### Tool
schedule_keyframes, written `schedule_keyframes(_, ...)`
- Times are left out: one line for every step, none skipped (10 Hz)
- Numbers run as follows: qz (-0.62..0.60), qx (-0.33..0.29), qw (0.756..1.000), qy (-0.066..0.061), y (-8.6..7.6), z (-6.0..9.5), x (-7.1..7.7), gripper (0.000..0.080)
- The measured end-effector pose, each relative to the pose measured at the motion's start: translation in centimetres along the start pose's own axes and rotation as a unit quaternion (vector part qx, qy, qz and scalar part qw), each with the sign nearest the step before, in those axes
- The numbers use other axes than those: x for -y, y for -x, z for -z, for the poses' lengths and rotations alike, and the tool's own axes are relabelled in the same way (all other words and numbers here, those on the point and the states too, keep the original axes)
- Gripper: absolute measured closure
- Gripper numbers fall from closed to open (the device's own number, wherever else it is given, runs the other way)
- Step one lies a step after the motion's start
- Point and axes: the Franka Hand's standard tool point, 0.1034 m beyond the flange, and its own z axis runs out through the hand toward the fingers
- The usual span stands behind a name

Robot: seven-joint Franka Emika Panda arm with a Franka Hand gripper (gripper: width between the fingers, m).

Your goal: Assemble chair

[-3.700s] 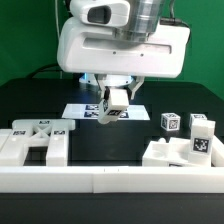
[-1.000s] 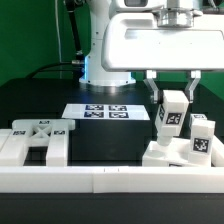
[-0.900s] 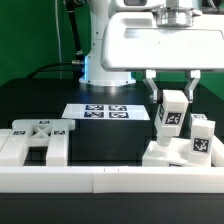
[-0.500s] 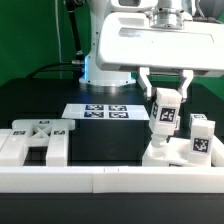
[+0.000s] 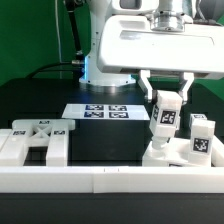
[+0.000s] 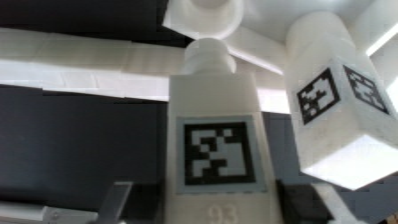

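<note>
White Panda arm [image 5: 150, 45] fills the upper part of the exterior view, over a black table [image 5: 110, 135]. A long white border wall [image 5: 100, 182] runs along the table's near edge. On the exterior view's left, just behind the wall, lies a flat chair part with X-ribs [image 5: 35, 140]. On the exterior view's right, also just behind the wall, sits a blocky chair part [image 5: 165, 157]. The marker board [image 5: 100, 110] lies flat further back, near the middle. The gripper [image 5: 166, 98] is on the exterior view's right, jaws narrow and clamped on an upright chair leg [image 5: 165, 113], tag facing the camera. The leg hangs over the blocky part; can't tell if its lower end touches. A tagged upright piece [image 5: 200, 143] stands just beside it on the same side. The wrist view shows the leg [image 6: 217, 120] close up, with that upright piece [image 6: 338, 95] alongside.
</note>
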Motion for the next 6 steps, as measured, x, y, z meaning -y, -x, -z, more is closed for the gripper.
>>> schedule_keyframes(0.001,-0.001,1.000,0.001,0.3,-0.1,0.0,0.0509)
schedule_keyframes(0.002,0.001,1.000,0.001,0.6,-0.4,0.2,0.0509)
schedule_keyframes(0.002,0.002,1.000,0.001,0.8,-0.5,0.2,0.0509)
schedule_keyframes(0.003,0.004,1.000,0.001,1.0,-0.6,0.2,0.0509)
schedule_keyframes(0.003,0.006,1.000,0.001,1.2,-0.8,0.2,0.0509)
schedule_keyframes(0.004,0.009,1.000,0.001,1.5,-1.0,0.3,0.0509)
